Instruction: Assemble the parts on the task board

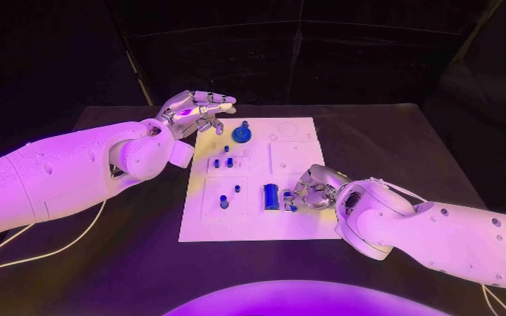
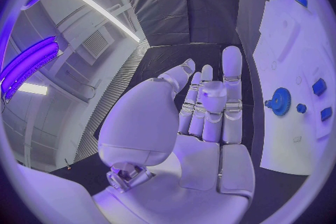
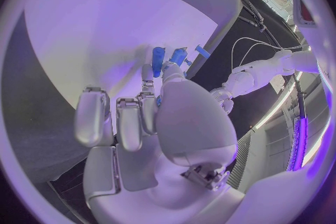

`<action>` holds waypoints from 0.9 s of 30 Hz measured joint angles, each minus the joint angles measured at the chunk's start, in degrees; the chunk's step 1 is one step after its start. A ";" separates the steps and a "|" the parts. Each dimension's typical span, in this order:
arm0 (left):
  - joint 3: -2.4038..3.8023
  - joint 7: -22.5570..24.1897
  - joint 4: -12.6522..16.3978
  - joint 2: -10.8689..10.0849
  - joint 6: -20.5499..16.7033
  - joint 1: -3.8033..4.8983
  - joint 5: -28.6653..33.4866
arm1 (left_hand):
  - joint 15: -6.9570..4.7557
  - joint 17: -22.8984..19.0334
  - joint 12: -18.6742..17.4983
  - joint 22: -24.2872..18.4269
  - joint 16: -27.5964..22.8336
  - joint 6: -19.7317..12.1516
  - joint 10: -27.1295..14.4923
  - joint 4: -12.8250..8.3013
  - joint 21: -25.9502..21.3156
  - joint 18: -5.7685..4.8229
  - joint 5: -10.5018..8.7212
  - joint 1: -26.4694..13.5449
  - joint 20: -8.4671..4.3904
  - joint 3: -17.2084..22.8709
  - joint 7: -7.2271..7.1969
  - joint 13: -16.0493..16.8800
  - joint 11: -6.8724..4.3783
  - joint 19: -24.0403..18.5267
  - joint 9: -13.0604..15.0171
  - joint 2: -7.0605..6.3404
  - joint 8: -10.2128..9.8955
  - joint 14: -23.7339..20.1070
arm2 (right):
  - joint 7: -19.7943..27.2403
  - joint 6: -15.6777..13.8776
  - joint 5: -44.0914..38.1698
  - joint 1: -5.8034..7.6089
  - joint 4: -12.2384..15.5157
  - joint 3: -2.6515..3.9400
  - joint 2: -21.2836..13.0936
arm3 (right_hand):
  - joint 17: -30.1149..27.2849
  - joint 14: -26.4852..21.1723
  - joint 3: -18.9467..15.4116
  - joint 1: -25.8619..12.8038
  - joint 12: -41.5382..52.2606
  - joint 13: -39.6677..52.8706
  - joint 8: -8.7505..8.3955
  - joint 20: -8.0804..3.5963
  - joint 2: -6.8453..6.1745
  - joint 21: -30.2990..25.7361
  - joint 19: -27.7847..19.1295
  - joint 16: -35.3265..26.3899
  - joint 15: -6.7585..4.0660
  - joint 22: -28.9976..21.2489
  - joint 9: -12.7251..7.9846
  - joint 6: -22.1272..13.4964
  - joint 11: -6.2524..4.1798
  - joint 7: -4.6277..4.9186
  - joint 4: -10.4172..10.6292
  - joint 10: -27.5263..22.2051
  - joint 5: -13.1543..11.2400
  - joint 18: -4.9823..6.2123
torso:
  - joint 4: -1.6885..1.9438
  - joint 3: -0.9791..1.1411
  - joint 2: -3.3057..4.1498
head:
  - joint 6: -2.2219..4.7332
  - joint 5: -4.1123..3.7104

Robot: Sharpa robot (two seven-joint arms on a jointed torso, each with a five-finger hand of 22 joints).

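The white task board [image 1: 300, 217] lies in the middle of the black table. A blue gear [image 1: 243, 134] stands near its far edge, and several small blue parts [image 1: 222, 162] stand in its left half. My left hand [image 1: 198, 111] hovers over the board's far left corner, fingers apart and palm [image 2: 175, 140] bare, with the gear [image 2: 281, 102] beside it. My right hand [image 1: 313, 188] hovers over the board's near right part with its fingers curled in. Its fingertips pinch a small blue part [image 1: 289, 200] [image 3: 178, 56] next to a taller blue block [image 1: 271, 197] [image 3: 159, 60].
The black table [image 1: 422, 148] runs bare to the right of the board and along its near edge. A white cable [image 1: 58, 246] lies on the table at the near left, under my left arm. Dark curtains close off the back.
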 measured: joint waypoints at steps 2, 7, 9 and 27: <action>0.00 0.00 0.01 0.00 0.05 0.00 0.00 | 0.00 0.20 0.00 0.04 0.00 0.00 0.00 0.00 0.00 0.01 0.00 0.00 0.00 0.00 0.00 0.00 0.00 0.00 0.00 0.00 0.00 0.00 | -0.09 -0.09 -0.15 0.00 -0.12 0.00 0.15 | 0.00 0.00 -0.25 -0.64 -0.02 0.00 0.17 0.00 -0.10 -0.05 0.00 0.00 0.00 -0.04 0.19 0.09 0.00 -0.09 0.25 0.00 -2.09 0.00 | 0.01 -0.01 -0.01 | 0.01 0.07; 0.00 0.00 0.02 -0.01 0.10 0.00 0.00 | 0.00 0.20 0.00 0.05 0.00 0.00 0.00 0.00 0.00 0.00 0.00 0.00 0.00 0.00 0.00 0.00 0.00 0.00 0.00 0.00 0.00 0.00 | -0.21 -0.35 -0.53 0.00 -0.22 -0.01 0.42 | -0.01 0.00 -2.12 -3.83 -0.03 -0.89 0.18 0.00 0.40 -0.23 0.00 0.00 0.00 -0.10 0.79 0.04 0.00 -0.04 0.32 0.00 -10.68 0.00 | 0.01 0.00 -0.01 | 0.01 0.19; 0.00 0.01 0.01 -0.01 0.11 0.00 0.00 | 0.00 0.20 0.00 0.05 0.00 0.00 0.00 0.00 0.00 0.00 0.00 0.00 0.00 0.00 0.00 0.00 0.00 0.00 0.00 0.00 0.00 0.00 | -0.22 -0.47 -0.66 0.00 -0.22 -0.02 0.46 | -0.01 0.00 -2.85 -4.81 -0.03 -1.80 0.18 0.00 0.62 -0.23 0.00 0.00 0.00 -0.09 0.98 -0.02 0.00 0.02 0.31 0.00 -12.74 0.00 | 0.01 0.01 -0.02 | 0.01 0.19; 0.00 0.00 -0.02 -0.01 0.15 0.01 -0.01 | 0.00 0.42 0.00 0.05 0.20 0.00 0.00 0.00 0.00 0.00 0.00 0.00 0.00 0.00 0.00 0.00 0.00 0.00 0.00 0.00 0.00 0.00 | -0.41 -1.14 -1.91 -0.02 0.11 -0.03 -0.25 | -0.02 0.00 -7.38 -9.88 -0.67 -2.91 0.17 0.22 2.03 -0.67 -0.22 -0.22 0.01 -0.49 2.44 -0.23 0.00 0.22 0.04 0.00 -26.52 0.00 | -0.07 0.05 -0.03 | 0.25 -0.13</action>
